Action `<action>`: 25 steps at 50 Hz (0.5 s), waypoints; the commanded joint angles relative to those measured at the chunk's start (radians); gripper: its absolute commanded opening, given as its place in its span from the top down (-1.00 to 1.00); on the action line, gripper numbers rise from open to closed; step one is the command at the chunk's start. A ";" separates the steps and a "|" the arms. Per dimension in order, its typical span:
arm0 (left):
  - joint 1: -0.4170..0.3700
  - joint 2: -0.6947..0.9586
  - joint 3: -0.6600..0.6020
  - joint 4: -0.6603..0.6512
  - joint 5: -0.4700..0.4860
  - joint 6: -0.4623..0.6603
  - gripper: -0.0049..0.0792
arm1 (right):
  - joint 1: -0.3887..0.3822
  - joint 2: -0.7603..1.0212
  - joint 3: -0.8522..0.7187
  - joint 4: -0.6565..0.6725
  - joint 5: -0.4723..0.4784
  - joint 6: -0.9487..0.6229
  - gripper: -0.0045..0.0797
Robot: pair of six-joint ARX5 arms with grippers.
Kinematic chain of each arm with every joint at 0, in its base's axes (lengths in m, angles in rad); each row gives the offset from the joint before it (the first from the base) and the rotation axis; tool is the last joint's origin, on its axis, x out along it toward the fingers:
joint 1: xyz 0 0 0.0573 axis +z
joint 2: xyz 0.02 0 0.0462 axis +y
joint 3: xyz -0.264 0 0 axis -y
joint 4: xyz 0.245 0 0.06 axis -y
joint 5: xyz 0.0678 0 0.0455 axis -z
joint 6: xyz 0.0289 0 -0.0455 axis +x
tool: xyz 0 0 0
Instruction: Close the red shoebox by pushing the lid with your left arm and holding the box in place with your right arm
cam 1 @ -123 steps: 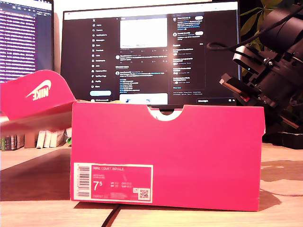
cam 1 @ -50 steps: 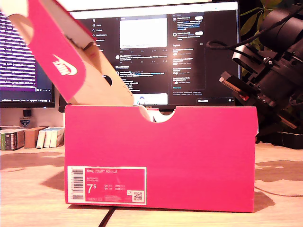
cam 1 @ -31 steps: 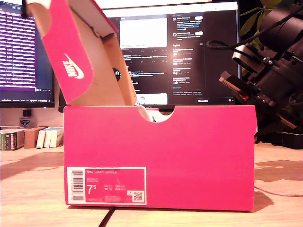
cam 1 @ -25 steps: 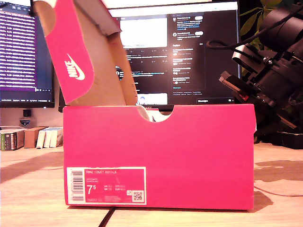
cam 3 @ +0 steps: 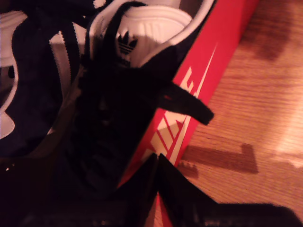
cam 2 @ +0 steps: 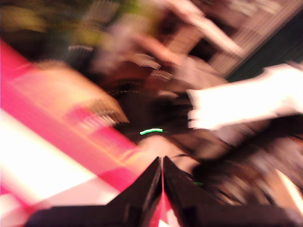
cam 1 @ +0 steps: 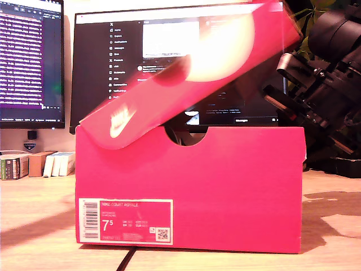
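1. Two tools show in the wrist views: my first tool (cam 2: 162,171) has its dark tips pressed together, the picture around it heavily blurred.
2. My second tool (cam 3: 156,166) also has its tips together, clamped on nothing, just above the long side wall of the red cardboard shoebox (cam 1: 192,186).
3. That shoebox stands on the wooden desk (cam 1: 333,226) in front of a dark computer monitor (cam 1: 113,62).
4. Its red hinged lid (cam 1: 186,84) is motion-blurred and tilted over the opening, low toward the exterior view's left, high toward its right.
5. Inside lie dark sneakers with white lining (cam 3: 142,38).
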State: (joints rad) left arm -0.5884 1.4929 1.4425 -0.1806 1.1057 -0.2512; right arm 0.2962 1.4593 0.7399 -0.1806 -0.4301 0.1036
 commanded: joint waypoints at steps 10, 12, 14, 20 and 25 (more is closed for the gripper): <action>0.169 -0.108 0.138 -0.139 -0.133 0.045 0.93 | 0.015 0.004 0.009 0.004 0.008 -0.018 0.92; 0.206 -0.114 0.145 -0.186 -0.135 0.061 0.93 | 0.008 0.003 0.011 -0.012 0.040 -0.032 0.92; 0.238 -0.121 0.146 -0.225 -0.135 0.063 0.93 | -0.003 0.002 0.015 -0.040 0.084 -0.034 0.92; 0.285 -0.139 0.146 -0.330 -0.135 0.133 0.93 | -0.063 0.002 0.044 -0.145 0.188 -0.114 0.92; 0.304 -0.150 0.146 -0.375 -0.136 0.175 0.93 | -0.123 0.002 0.074 -0.206 0.252 -0.139 0.92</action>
State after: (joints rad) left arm -0.2779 1.3308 1.6024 -0.5453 0.9672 -0.1001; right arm 0.2123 1.4593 0.7788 -0.3759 -0.2028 -0.0269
